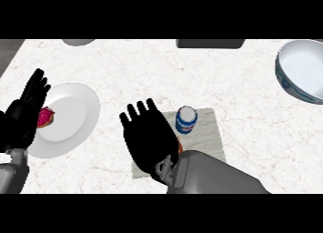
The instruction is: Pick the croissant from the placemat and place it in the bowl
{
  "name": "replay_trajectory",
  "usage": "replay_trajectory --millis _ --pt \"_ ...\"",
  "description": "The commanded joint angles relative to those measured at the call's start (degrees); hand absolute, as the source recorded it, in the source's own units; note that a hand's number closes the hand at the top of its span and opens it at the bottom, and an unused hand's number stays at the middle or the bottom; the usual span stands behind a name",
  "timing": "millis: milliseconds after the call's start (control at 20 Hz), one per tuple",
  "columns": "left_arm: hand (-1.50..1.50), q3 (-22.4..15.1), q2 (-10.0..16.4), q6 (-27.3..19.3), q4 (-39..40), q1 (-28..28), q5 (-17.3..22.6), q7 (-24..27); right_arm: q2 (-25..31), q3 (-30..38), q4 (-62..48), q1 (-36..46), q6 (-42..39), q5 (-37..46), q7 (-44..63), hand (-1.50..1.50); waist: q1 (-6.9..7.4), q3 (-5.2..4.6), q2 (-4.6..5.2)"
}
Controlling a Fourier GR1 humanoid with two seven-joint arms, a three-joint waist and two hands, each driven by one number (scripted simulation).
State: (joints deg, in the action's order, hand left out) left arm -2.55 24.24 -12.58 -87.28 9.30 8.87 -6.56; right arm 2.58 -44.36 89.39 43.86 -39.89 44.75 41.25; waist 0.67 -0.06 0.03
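Croissant [182,148] is barely visible here, just a thin brownish sliver poking out at the right edge of the right hand [150,141], down by the palm. The rest of it is hidden under the hand, so I can't tell whether the hand is touching it or only above it. It's on the grey placemat [207,136], in the left part, and the fingers point up and away from it, toward the far side of the counter [251,100].

The right hand's fingers are straight and a bit spread, not curled around anything. The grey right forearm [211,175] comes in from the bottom and covers the near part of the placemat.

Also on the placemat there's a blue-and-white can [186,120], standing upright just to the right of the right hand's fingertips, close to them; can't tell if they touch.

Containers: the bowl [279,63] sits at the far right, well apart from the placemat. It's tilted toward the view so its white inside shows, with a blue pattern on the outer wall. Over on the left is a white plate [73,113] with a pink donut [45,117] on its left side.

The left hand [22,118] rests at the left edge, fingers up and straight, overlapping the plate's left rim and part of the donut.

Along the far edge there's a dark grey block [211,43] and a grey round thing [78,42], both cut off.
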Motion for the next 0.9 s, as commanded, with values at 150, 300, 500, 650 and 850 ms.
replay_trajectory --millis 150,300,500,650,850 --pt "0.0 1.0 -0.6 1.2 2.4 0.6 -0.6 1.2 -2.5 -4.2 -9.3 -0.9 -5.5 -2.4 5.0 -1.5 -0.11 0.0 0.04" --pt "0.0 1.7 -0.3 2.1 -1.2 -2.2 -0.3 1.5 -2.5 -3.6 -11.6 0.4 -7.2 -4.2 6.1 -1.5 0.12 0.02 -0.07" --pt "0.0 2.3 -0.7 1.8 -4.0 -4.8 -1.2 0.6 -2.5 -5.0 -13.3 -1.8 -6.8 2.3 4.2 -1.5 -0.09 0.06 -0.14" --pt "0.0 1.8 -2.4 1.2 0.4 0.7 -2.5 -1.1 0.9 -7.7 -12.7 0.1 -0.9 6.5 -3.0 -1.5 -0.52 0.07 0.0" --pt "0.0 2.9 -2.7 2.5 0.9 1.0 -2.6 -1.3 -1.9 -9.6 -14.3 -1.6 2.4 11.8 -4.4 -1.5 -0.48 0.06 -0.02"
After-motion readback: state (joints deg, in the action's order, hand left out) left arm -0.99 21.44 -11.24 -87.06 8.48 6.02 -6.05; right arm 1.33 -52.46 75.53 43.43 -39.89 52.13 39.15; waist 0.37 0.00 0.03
